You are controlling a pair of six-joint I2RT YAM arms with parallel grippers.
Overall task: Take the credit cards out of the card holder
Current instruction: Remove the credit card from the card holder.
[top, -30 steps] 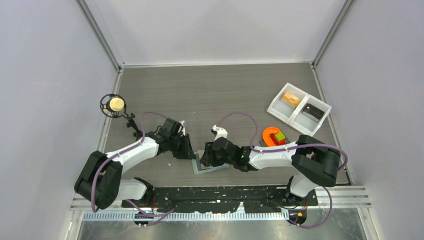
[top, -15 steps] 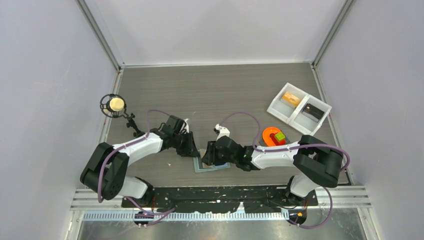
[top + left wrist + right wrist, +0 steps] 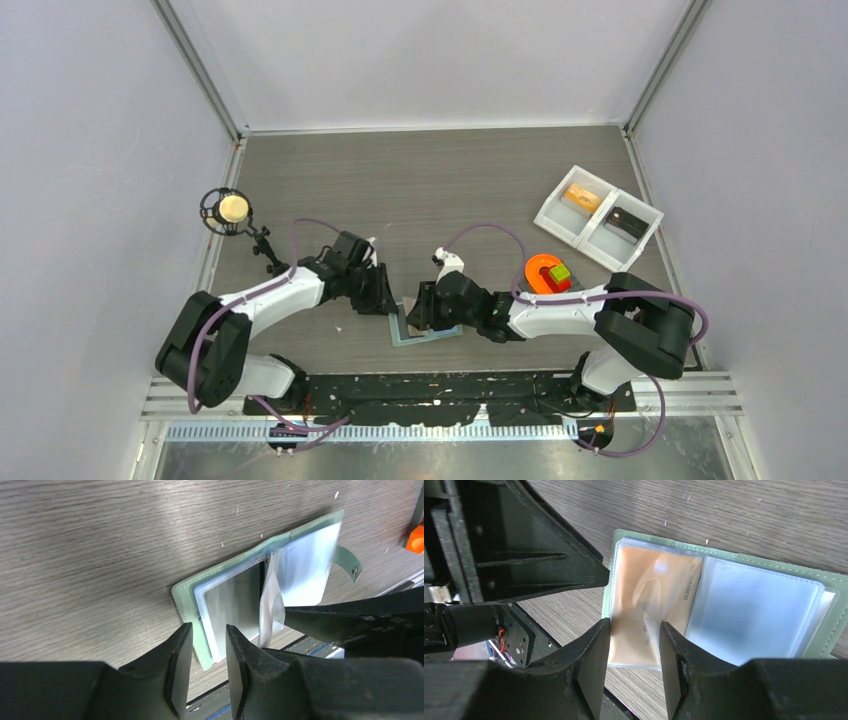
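Two grippers crowd the card holder (image 3: 300,565), which lies open on the table (image 3: 100,555) near its front edge. The left gripper (image 3: 205,632) has its fingers narrowly apart astride a corner of the green cover (image 3: 187,605). The right gripper (image 3: 635,630) stands half spread over a clear sleeve (image 3: 639,560) showing an orange card (image 3: 649,610). Whether either one actually pinches, I can't tell. The holder looks light, its sleeves floppy and slick, so I'd pin the cover and take the stiff card by its edge at the sleeve's mouth.

A grey wood-grain table (image 3: 420,190) bears an open card holder (image 3: 425,338) at near centre. Far right lies a white two-compartment tray (image 3: 549,212), with an orange arch shape (image 3: 538,266) nearer.
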